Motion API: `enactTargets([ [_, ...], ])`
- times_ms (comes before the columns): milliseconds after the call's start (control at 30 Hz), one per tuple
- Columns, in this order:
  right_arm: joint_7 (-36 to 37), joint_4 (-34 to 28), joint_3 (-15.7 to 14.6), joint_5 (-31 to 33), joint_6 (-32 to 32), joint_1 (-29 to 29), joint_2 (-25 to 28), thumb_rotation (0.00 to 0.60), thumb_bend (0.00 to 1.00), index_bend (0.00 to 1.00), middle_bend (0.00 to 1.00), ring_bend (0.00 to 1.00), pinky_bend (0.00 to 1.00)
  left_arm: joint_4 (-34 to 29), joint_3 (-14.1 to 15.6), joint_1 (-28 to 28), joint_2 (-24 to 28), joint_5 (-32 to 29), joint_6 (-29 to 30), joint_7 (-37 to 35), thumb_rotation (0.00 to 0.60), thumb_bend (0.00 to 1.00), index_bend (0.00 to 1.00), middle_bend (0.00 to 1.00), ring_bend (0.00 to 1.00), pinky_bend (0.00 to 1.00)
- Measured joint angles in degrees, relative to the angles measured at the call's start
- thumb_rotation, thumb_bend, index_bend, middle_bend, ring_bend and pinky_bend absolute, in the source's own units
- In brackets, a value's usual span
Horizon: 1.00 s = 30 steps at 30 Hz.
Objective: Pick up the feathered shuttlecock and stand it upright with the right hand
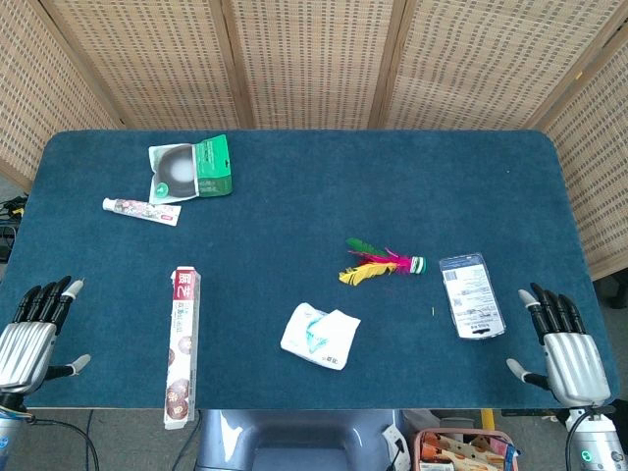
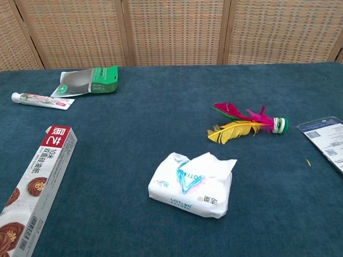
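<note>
The feathered shuttlecock (image 1: 381, 264) lies on its side on the blue table, right of centre, with pink, yellow and green feathers pointing left and its green-white base pointing right. The chest view shows the shuttlecock (image 2: 246, 125) flat on the cloth too. My right hand (image 1: 567, 351) hovers at the table's near right corner, palm down, fingers apart, holding nothing, well to the right of the shuttlecock. My left hand (image 1: 31, 334) hovers at the near left corner, fingers apart and empty. Neither hand appears in the chest view.
A blister card (image 1: 471, 295) lies between the shuttlecock and my right hand. A tissue pack (image 1: 320, 336) sits near the front centre. A long baking-paper box (image 1: 183, 345) lies front left. A toothpaste tube (image 1: 142, 209) and a green-white packet (image 1: 189, 170) lie at the back left.
</note>
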Motion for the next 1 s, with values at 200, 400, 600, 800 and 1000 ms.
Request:
enactTargets([
  [200, -0.07, -0.01, -0.19, -0.33, -0.06, 0.03, -0.07, 0.600, 0.00, 0.00, 0.00, 0.00, 0.00, -0.09, 0.02, 0.09, 0.03, 0.11, 0.22, 0.06, 0.600, 0.00, 0.00, 0.00, 0.00, 0.00],
  [400, -0.03, -0.11, -0.20, -0.54, 0.08, -0.01, -0.02, 0.600, 0.00, 0.00, 0.00, 0.00, 0.00, -0.14, -0.01, 0.06, 0.05, 0.20, 0.27, 0.12, 0.600, 0.00, 0.00, 0.00, 0.00, 0.00],
  [600, -0.30, 0.00, -0.21, -0.78, 0.04, 0.09, -0.30, 0.600, 0.00, 0.00, 0.00, 0.00, 0.00, 0.00, -0.19, 0.07, 0.13, -0.12, 0.30, -0.22, 0.600, 0.00, 0.00, 0.00, 0.00, 0.00],
  [800, -0.65, -0.18, -0.41, -1.20, -0.07, 0.15, -0.30, 0.600, 0.00, 0.00, 0.00, 0.00, 0.00, 0.12, -0.13, -0.07, 0.03, -0.02, 0.02, -0.08, 0.600, 0.00, 0.00, 0.00, 0.00, 0.00],
  [1000, -0.82, -0.19, -0.76, -2.16, 0.01, 0.19, -0.28, 0.600, 0.00, 0.00, 0.00, 0.00, 0.00, 0.25, -0.10, -0.03, -0.14, -0.05, 0.11, 0.39, 0.600, 0.00, 0.00, 0.00, 0.00, 0.00],
])
